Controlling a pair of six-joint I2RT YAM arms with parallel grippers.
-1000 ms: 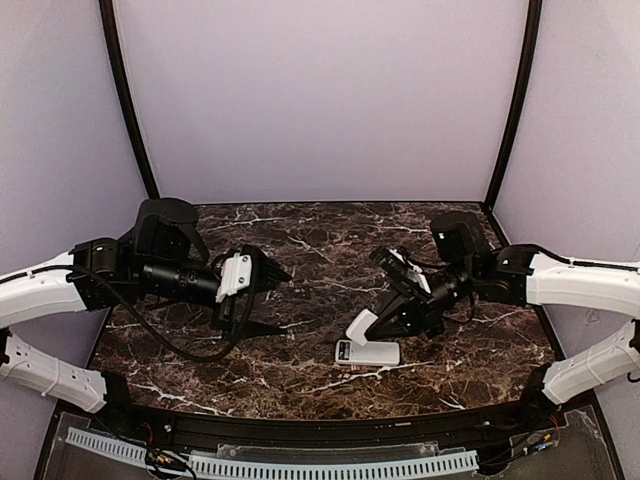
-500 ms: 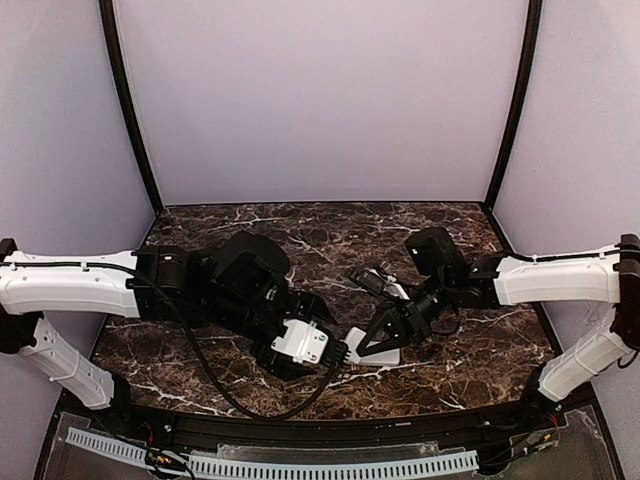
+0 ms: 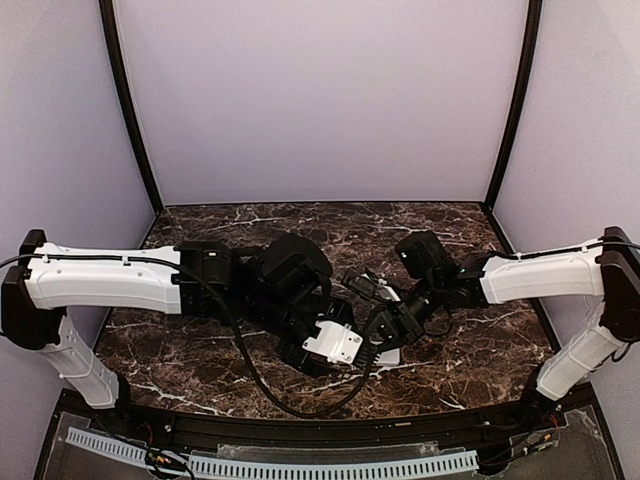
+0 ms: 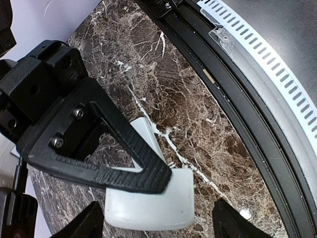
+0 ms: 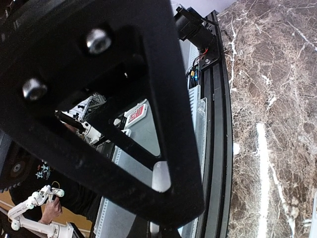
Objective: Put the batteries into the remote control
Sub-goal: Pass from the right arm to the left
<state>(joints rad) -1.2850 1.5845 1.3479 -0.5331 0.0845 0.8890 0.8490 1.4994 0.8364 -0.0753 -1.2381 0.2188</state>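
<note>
Collision between your two hands is the first danger, I think. The right hand (image 4: 162, 179) is clenched, its black fingers pressed together, and its tip hangs above the small white rectangular remote control (image 4: 148, 210). This remote control lies on the dark marble-patterned counter (image 4: 198, 124), not far from the near edge. A white object is pinched between these fingers. The left hand (image 4: 163, 224) is released and holds nothing. Its two fingertips stand wide apart, one at each side of the white object that the right hand holds, very near to the right hand's tip.

If you close the left hand now, or bring it lower, one finger may strike the right hand, because both want the same small place. A push from the side could also make the white object slide or turn in the right hand, since smooth plastic grips little, in my judgement.

The batteries are not visible in any view. Please find them first, or an arm may sweep them away.
</note>
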